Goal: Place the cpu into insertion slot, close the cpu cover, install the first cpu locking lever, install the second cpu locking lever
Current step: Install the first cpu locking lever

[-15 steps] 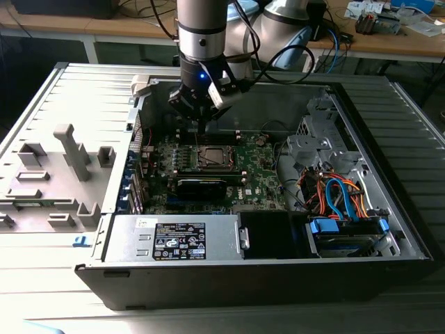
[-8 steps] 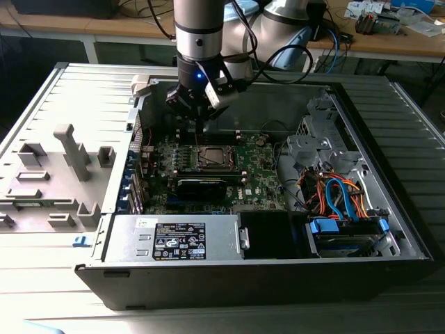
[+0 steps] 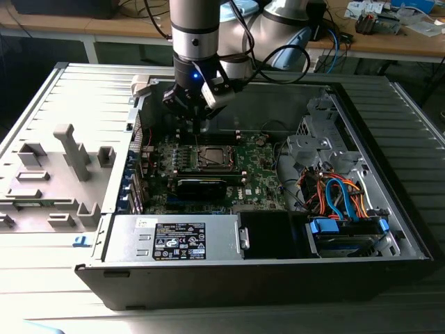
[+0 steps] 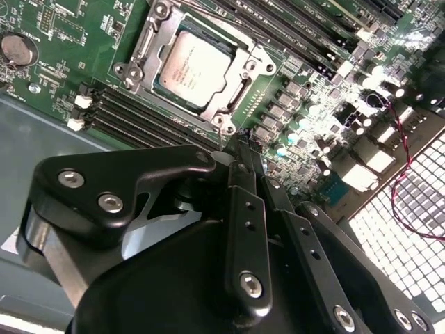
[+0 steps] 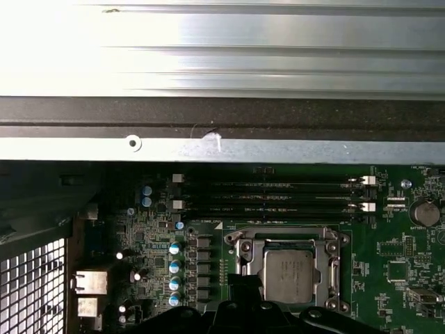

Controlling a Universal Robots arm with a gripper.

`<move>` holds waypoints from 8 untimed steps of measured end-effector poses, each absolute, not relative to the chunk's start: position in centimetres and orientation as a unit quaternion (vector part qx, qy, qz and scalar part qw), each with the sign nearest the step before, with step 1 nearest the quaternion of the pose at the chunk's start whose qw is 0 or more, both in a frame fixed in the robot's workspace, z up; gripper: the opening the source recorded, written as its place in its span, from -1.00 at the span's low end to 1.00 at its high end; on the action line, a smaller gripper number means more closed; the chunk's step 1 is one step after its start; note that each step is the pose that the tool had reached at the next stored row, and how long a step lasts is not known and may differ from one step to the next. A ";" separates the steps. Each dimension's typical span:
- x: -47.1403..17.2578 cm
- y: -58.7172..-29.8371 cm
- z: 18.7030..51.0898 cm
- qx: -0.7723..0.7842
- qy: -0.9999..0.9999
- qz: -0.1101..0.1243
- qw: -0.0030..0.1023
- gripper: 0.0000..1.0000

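Note:
The cpu lies flat in the insertion slot, silvery top up, with green board all around. The cpu cover is down around it, framing the chip through its window. My gripper hangs just past one corner of the socket, its black fingers pressed together with nothing visible between them. A thin metal lever end pokes up right beside the fingertips. In the exterior view the gripper is inside the open case, a little above the board, on the far side of the socket.
Black memory slots run alongside the socket. A grey power supply box fills the case's near edge. A drive cage with orange and blue cables stands at the exterior view's right. A grey fixture tray lies outside the case.

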State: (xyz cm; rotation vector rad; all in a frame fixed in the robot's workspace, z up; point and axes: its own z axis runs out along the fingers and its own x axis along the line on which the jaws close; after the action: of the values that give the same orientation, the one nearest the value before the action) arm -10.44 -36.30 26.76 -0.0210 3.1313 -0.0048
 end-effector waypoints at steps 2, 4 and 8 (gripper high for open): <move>-10.6 -36.3 26.8 -0.007 1.000 -0.002 0.005 -0.79; -10.7 -36.3 26.7 -0.007 1.000 -0.002 0.005 -0.79; -11.0 -36.3 26.7 -0.007 1.000 -0.001 0.005 -0.79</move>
State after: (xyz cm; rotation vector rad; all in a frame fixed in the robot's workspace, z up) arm -10.99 -36.30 26.73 -0.0211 3.1313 -0.0046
